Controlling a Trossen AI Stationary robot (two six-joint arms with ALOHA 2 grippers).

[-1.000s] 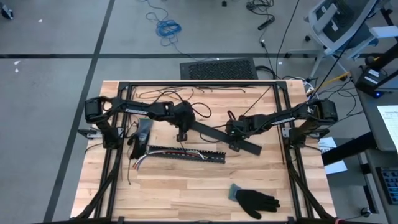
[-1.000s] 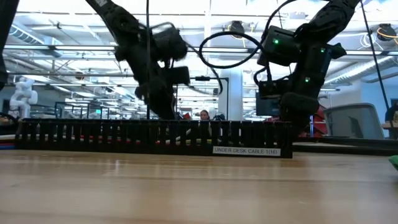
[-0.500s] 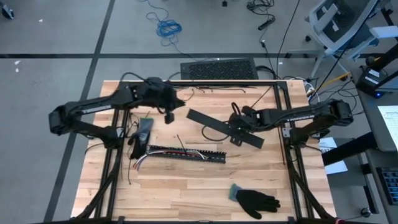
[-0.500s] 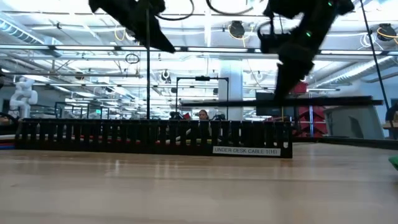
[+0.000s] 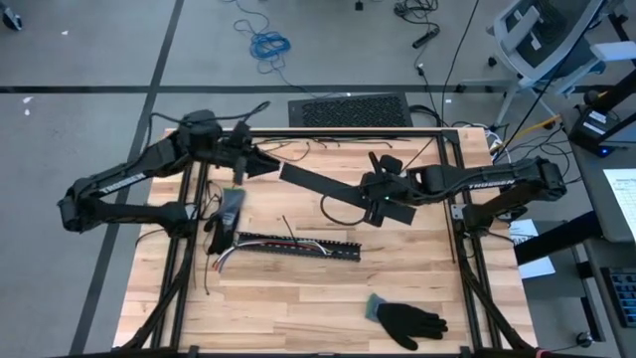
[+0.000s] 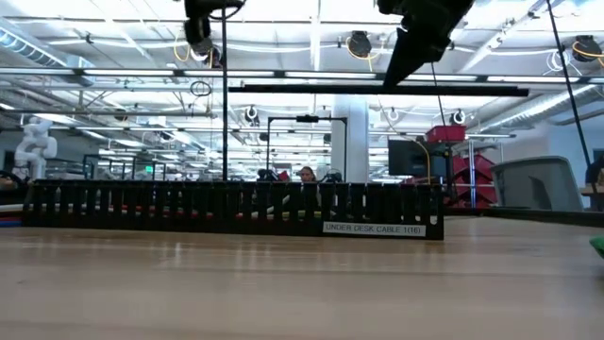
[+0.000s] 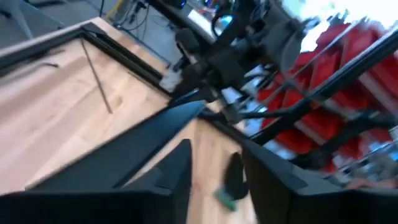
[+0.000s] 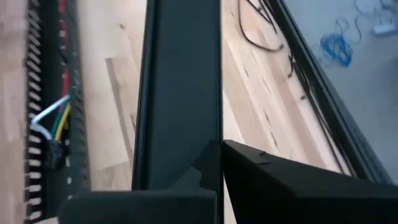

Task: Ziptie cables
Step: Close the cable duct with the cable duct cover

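Observation:
A long flat black strip [image 5: 328, 187] hangs level above the table. My right gripper [image 5: 380, 202] is shut on it, also high up in the low view [image 6: 415, 42]. My left gripper [image 5: 260, 165] stands open at the far left, by the strip's left end [image 5: 285, 170]. In its wrist view the strip [image 7: 130, 146] runs past the outer side of one finger [image 7: 180, 174]. The cables [image 5: 298, 242] lie in the black slotted tray [image 5: 338, 249] on the wood, with loose ends [image 5: 221, 261] sticking out at its left. White, green and yellow wires [image 8: 51, 121] show in the right wrist view. My left gripper is clear of the strip's left end. My right gripper holds the strip toward its right end [image 8: 186, 143], pinched between the two fingers [image 8: 273, 177]. The fingers come slanting down from the table's right and lie nearly along the strip. The strip is lifted clear and level [image 6: 377, 90].
A black glove [image 5: 225, 219] lies by the tray's left end and another [image 5: 409, 320] near the front edge. Thin black strands [image 5: 298, 149] lie at the far side inside the black frame [image 5: 328, 132]. Bare wood lies in front of the tray.
Both grippers have risen. My right gripper has lifted the black strip off the table, and it now hangs level well above the tray. My left gripper has drawn back from the strip's left end toward the table's far left corner and has turned.

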